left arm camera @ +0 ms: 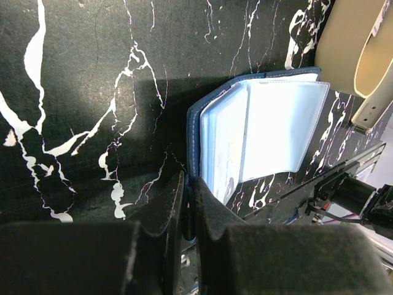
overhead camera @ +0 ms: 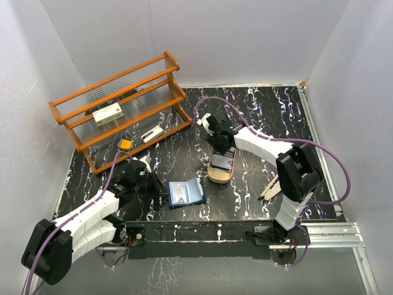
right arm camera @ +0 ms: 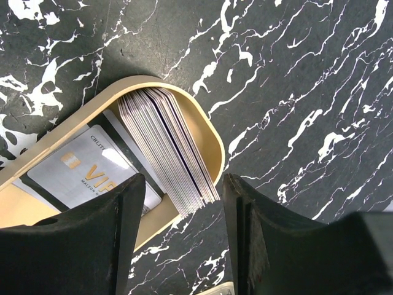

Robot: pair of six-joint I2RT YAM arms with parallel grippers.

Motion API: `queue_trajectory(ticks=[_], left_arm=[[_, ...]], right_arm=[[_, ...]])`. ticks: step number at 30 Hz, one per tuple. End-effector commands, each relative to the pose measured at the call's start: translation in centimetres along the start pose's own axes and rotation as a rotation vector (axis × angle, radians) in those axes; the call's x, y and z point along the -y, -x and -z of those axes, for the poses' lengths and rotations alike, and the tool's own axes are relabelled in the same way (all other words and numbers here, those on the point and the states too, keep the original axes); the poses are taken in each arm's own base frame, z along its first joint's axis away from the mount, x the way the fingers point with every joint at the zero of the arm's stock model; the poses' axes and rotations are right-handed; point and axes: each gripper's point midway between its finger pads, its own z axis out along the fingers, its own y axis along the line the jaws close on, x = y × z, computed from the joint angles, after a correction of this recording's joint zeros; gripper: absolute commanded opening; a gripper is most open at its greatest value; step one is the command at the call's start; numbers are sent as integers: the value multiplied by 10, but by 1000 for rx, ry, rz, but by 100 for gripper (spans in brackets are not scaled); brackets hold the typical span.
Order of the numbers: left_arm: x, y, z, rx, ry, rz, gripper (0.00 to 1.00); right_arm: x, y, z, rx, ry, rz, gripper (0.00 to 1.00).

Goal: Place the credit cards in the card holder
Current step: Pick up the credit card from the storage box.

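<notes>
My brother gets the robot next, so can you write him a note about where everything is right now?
Left gripper: shut at the edge of the open card holder; whether it pinches it is unclear.
Right gripper: open, straddling the credit cards stacked on edge in the tan tray.
Done: card holder lies open; no card gripped.
To do: lift cards out, slide them into the card holder.

The desk (right arm camera: 319, 74) is matt black, white-veined. The holder (left arm camera: 276, 123) has a matt navy cover and glossy clear plastic sleeves. Glossy plastic cards (right arm camera: 166, 147) fill a smooth tan tray (right arm camera: 209, 132). At ten o'clock, a varnished wood rack (overhead camera: 110, 80).
</notes>
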Motion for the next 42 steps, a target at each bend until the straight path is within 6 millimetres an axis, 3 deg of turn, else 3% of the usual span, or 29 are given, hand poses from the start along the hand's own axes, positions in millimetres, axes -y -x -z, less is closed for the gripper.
queue_trajectory(ticks=[1, 8, 12, 17, 42], left_arm=[[0, -3, 0, -11, -10, 8, 0], [-2, -5, 1, -8, -6, 13, 0], [-4, -6, 2, -1, -7, 21, 0], [-5, -8, 3, -3, -11, 21, 0], [-3, -8, 3, 5, -25, 30, 0]], right_arm=[[5, 18, 7, 85, -33, -4, 52], [0, 16, 5, 72, -75, 30, 54], [6, 7, -2, 24, -148, 44, 53], [12, 9, 1, 38, -200, 46, 51], [14, 11, 19, 79, -192, 30, 21]])
